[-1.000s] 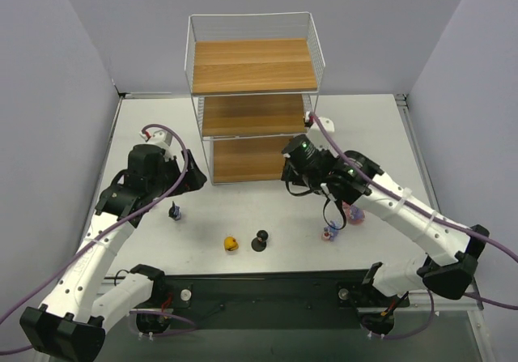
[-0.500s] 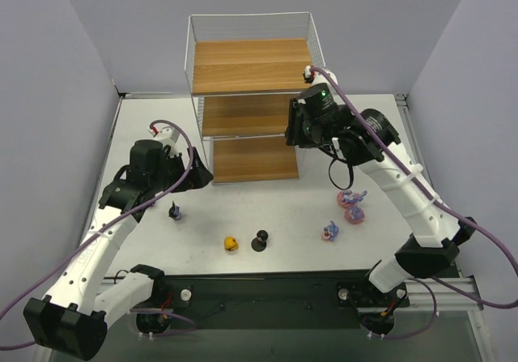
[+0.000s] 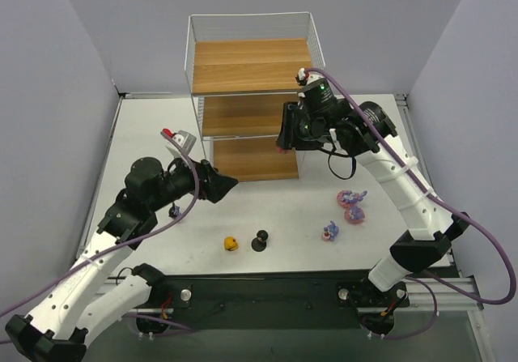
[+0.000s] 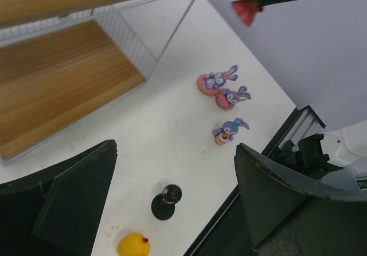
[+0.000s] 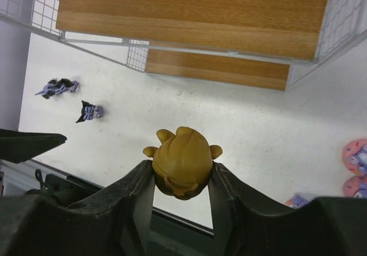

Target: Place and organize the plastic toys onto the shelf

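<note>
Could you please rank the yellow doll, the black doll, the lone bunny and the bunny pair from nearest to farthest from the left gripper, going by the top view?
From the left gripper:
1. yellow doll and black doll, toward the near edge; too close to call between them.
2. lone bunny, further right.
3. bunny pair, farthest right.
</note>
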Action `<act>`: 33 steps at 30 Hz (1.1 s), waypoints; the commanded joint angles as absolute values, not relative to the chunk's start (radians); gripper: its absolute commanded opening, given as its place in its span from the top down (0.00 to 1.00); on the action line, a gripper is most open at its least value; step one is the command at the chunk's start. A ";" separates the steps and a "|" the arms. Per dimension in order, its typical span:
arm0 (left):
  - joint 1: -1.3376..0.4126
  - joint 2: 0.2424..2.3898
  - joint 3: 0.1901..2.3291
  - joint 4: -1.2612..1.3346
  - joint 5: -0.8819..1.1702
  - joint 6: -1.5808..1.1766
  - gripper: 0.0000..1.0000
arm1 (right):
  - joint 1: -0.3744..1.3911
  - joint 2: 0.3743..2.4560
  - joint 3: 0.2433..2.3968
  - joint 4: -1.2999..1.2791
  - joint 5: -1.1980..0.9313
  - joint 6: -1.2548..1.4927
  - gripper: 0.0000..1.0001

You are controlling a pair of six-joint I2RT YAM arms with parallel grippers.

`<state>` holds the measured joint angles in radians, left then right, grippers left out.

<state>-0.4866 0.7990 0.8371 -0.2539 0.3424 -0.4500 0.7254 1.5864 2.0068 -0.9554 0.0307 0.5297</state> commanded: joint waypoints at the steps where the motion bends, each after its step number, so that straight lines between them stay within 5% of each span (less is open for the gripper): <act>1: -0.623 0.790 0.853 -0.016 0.184 -0.372 0.07 | 0.723 1.600 2.034 -1.002 -0.060 0.581 1.00; 9: -0.834 0.955 0.975 0.037 0.008 -0.195 0.08 | 0.732 1.617 2.025 -1.032 -0.107 0.632 1.00; 18: -0.847 1.032 0.988 0.123 0.034 -0.193 0.20 | 0.756 1.618 2.013 -1.058 -0.080 0.676 1.00; 33: -0.850 1.098 0.989 0.167 0.124 -0.169 0.22 | 0.790 1.626 2.017 -1.068 -0.109 0.698 1.00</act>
